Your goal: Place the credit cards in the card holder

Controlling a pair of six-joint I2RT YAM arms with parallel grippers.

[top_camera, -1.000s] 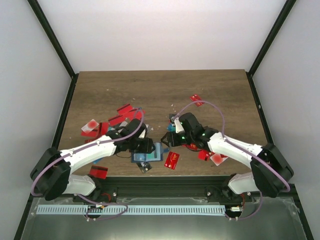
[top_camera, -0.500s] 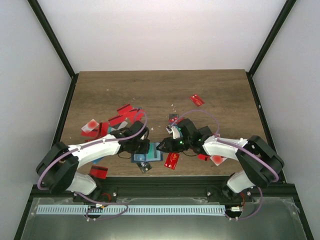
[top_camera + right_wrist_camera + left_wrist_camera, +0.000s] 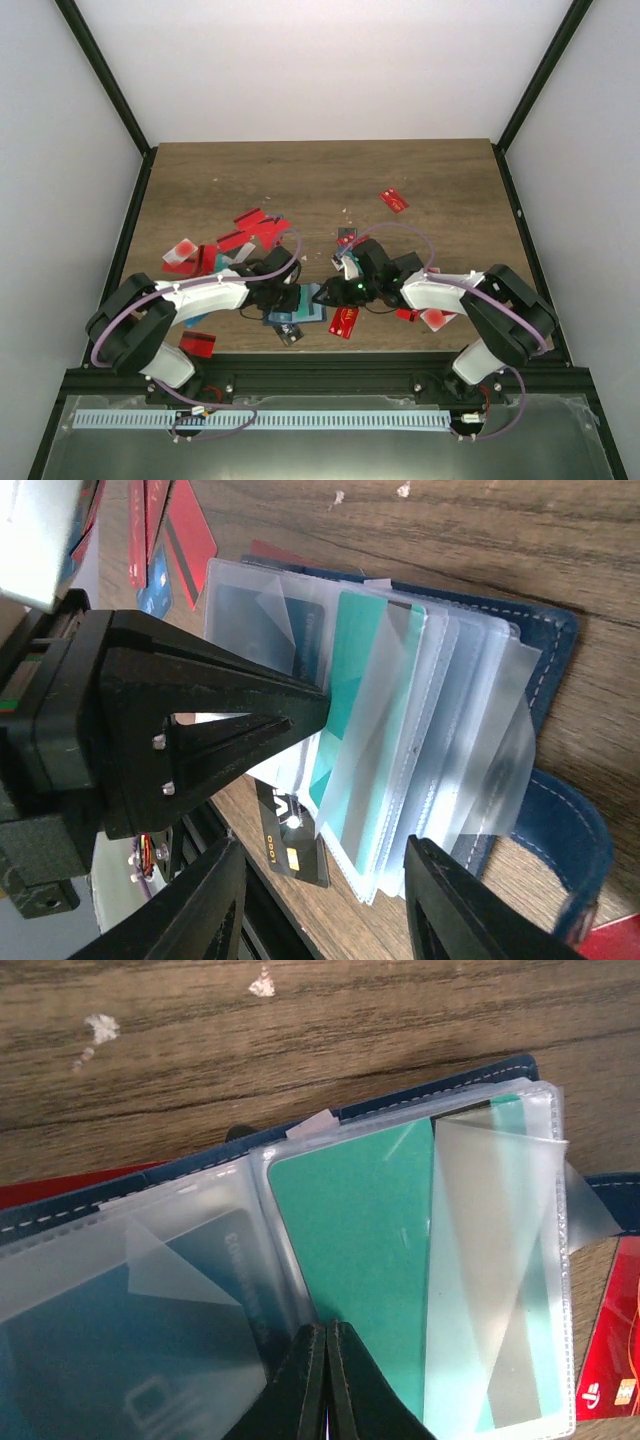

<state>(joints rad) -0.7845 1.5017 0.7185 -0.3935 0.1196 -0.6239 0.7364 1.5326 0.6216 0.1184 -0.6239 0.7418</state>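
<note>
The left gripper (image 3: 326, 1345), jaws closed to a point, pins the clear sleeves (image 3: 500, 1260) of the open card holder (image 3: 430, 1095), apparently to hold it spread at the worktop's (image 3: 300, 1020) near edge. One teal card (image 3: 350, 1260) sits inside. The right gripper (image 3: 325, 842) hovers part open and empty, with red credit cards (image 3: 345, 322) scattered nearby.

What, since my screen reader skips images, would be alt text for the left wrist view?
An open navy card holder lies on a wooden table, a teal card in one clear sleeve. The left hand, fingers shut, sits at the bottom edge; a red card shows lower right.
</note>
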